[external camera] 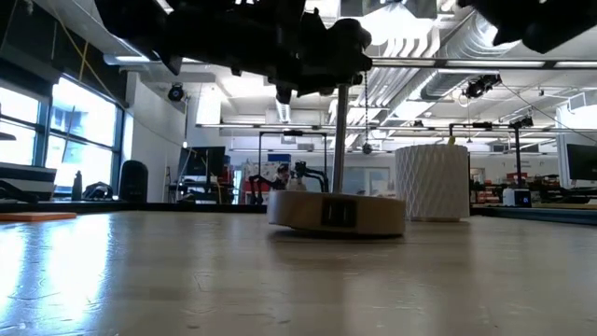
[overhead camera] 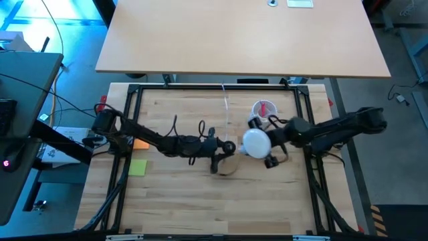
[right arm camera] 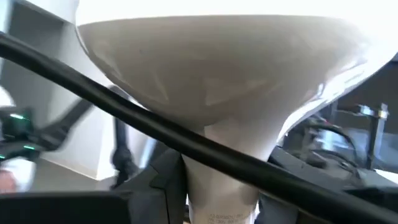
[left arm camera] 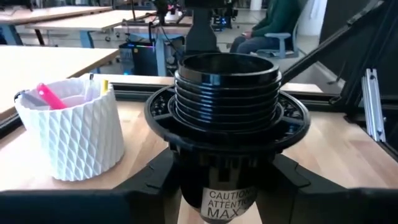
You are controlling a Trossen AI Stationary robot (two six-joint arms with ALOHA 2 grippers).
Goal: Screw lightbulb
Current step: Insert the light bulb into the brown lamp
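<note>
A lamp stands mid-table. It has a round wooden disc base, an upright stem and a black threaded socket on top. My left gripper reaches in from the table's left and is shut on the socket. The white lightbulb hangs in the air just right of the socket, with my right gripper shut on it. The low view shows the base resting flat on the table; the bulb is out of that view. My left gripper pinches the socket's lower body, below the flange and threads, between its two fingers. The fingers come nearly level from the table's left. The socket stands upright on its stem, open end up. My right gripper pinches the bulb's narrow neck between its two fingers, coming from the table's right and slanting a little upward. The globe sticks up above the fingertips, with the screw end down. The bulb is lifted clear of the table.
A white latticed cup with pink items stands behind the bulb, toward the far right. An orange block and a green note lie on the table's left part. A black cable crosses the right wrist view.
</note>
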